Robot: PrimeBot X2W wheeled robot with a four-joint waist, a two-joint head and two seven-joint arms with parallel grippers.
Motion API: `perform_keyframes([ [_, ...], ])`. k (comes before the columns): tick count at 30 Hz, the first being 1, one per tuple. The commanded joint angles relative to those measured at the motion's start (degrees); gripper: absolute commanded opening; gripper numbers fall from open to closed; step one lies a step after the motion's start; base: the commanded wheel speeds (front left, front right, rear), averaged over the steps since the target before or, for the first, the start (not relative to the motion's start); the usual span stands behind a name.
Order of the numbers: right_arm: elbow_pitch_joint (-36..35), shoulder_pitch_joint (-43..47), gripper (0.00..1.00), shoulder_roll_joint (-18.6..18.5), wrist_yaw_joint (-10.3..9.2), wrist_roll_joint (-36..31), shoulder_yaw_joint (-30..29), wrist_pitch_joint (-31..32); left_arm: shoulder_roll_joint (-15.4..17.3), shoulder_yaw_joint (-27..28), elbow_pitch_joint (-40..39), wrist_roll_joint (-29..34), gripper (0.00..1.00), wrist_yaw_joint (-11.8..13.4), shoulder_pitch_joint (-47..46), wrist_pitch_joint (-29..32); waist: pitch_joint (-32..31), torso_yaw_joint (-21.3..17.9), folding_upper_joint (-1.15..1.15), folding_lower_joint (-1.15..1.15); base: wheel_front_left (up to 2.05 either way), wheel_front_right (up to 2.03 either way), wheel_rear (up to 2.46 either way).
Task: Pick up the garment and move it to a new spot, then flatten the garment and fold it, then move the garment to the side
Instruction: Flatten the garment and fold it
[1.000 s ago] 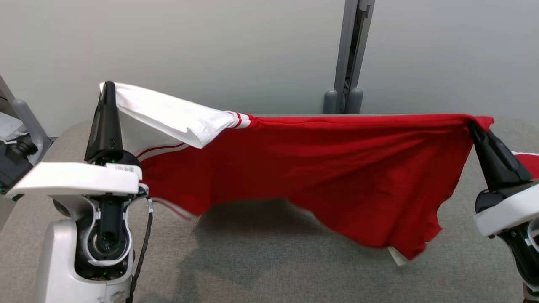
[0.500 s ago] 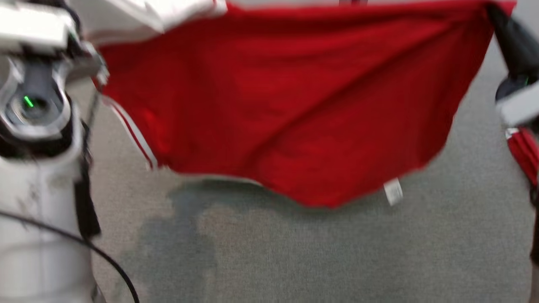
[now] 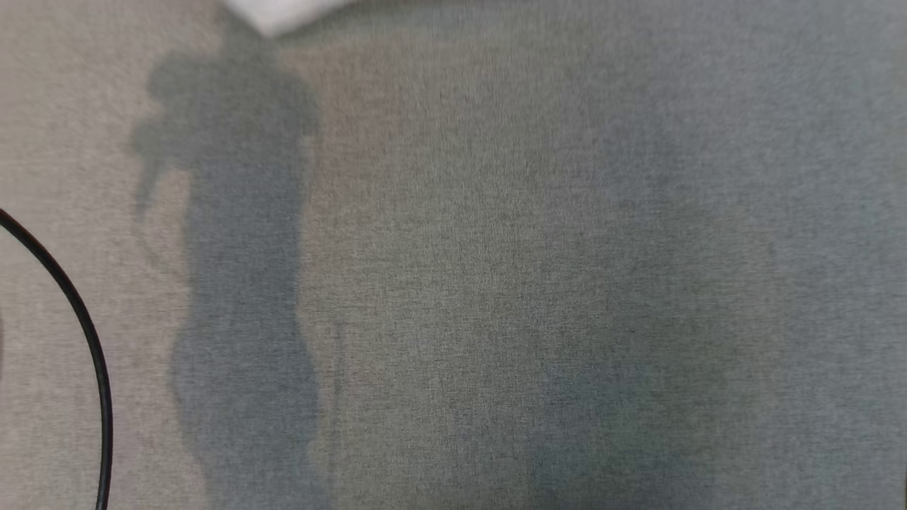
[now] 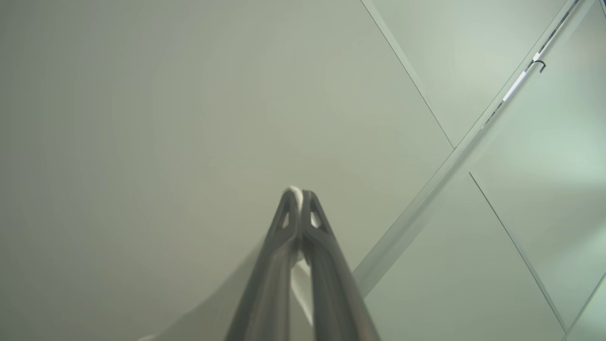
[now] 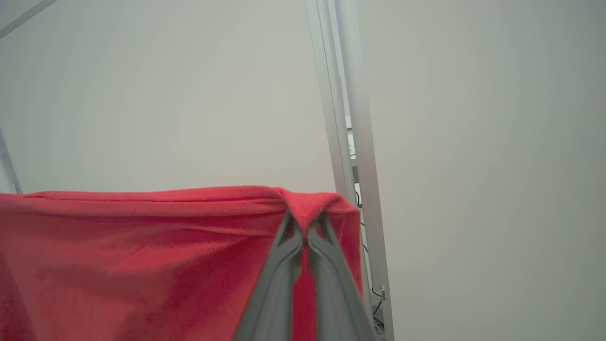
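Grey woven cloth covers the work surface across the head view, crossed by a black cable curving along the lower left and a soft upright shadow left of centre. A white tip of cloth dips in at the top edge, upper left, and is probably the pale end of the garment hanging above. In the left wrist view the left gripper rises from bottom centre, fingers pressed together on a sliver of white fabric at their tips. Beyond it a metal rail slants across pale wall panels. In the right wrist view the right gripper pinches a red fold of the garment. From there the cloth spreads toward the frame's left edge, its top hem taut and nearly level, with a metal post upright behind. The garment's long axis appears to run from one gripper to the other, each arm holding an end and neither nearer. Laying it flat would likely call for lowering both ends evenly toward the surface. Whether the lower hem touches the surface cannot be told.
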Motion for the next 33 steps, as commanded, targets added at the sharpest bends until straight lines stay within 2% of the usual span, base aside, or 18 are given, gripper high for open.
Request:
perform_keyframes([
  [1,2.29,-1.66,0.0,-0.34,-0.05,-0.96,-0.06,-3.07,0.1,0.34,1.83,0.26,0.0,-1.39,-1.88,-1.62,5.16,-0.48,0.0,0.0,0.0,0.0,0.0],
  [4,8.18,-5.83,0.0,-0.63,-0.05,-2.6,0.1,-10.05,0.36,-0.56,6.48,2.14,0.0,-4.86,-5.89,-5.75,7.02,0.23,0.0,0.0,0.0,0.0,0.0],
  [7,14.26,-7.0,0.0,-0.04,-0.05,-1.64,0.18,-14.24,-0.27,-1.58,11.56,3.09,0.0,-6.96,-6.57,-8.1,8.37,1.07,0.0,0.0,0.0,0.0,0.0],
  [9,17.72,-6.53,0.0,-0.3,-0.05,-1.2,1.64,-15.81,-0.69,-2.63,14.28,3.75,0.0,-8.89,-5.5,-8.97,9.11,1.82,0.0,0.0,0.0,0.0,0.0],
  [10,17.72,-6.53,0.0,-0.3,-0.05,-1.2,1.64,-15.81,-0.69,-2.63,14.28,3.75,0.0,-8.89,-5.5,-8.97,9.11,1.82,0.0,0.0,0.0,0.0,0.0],
  [11,20.78,-5.08,0.0,-0.41,-0.05,-0.01,3.39,-16.78,-1.24,-4.24,16.91,4.75,0.0,-10.96,-3.56,-9.58,9.81,2.66,0.0,0.0,0.0,0.0,0.0],
  [13,23.38,-2.96,0.0,-0.56,-0.05,1.61,5.08,-17.69,-1.95,-6.2,19.22,6.0,0.0,-13.22,-0.84,-10.35,10.01,3.37,0.0,0.0,0.0,0.0,0.0],
  [17,27.0,1.31,0.0,-1.88,-0.05,4.56,8.2,-19.93,-2.54,-8.7,23.47,7.59,0.0,-16.53,4.05,-12.12,9.56,4.69,0.0,0.0,0.0,0.0,0.0],
  [25,31.3,11.98,0.0,-2.97,-0.05,10.7,13.93,-23.06,-1.38,-12.79,31.35,11.12,0.0,-19.16,14.27,-14.73,4.88,5.96,0.0,0.0,0.0,0.0,0.0],
  [33,34.01,22.56,0.0,-3.78,-0.05,16.27,19.97,-22.2,-0.07,-22.66,36.63,19.49,0.0,-20.91,26.13,-15.99,-2.3,6.38,0.0,0.0,0.0,0.0,0.0],
])
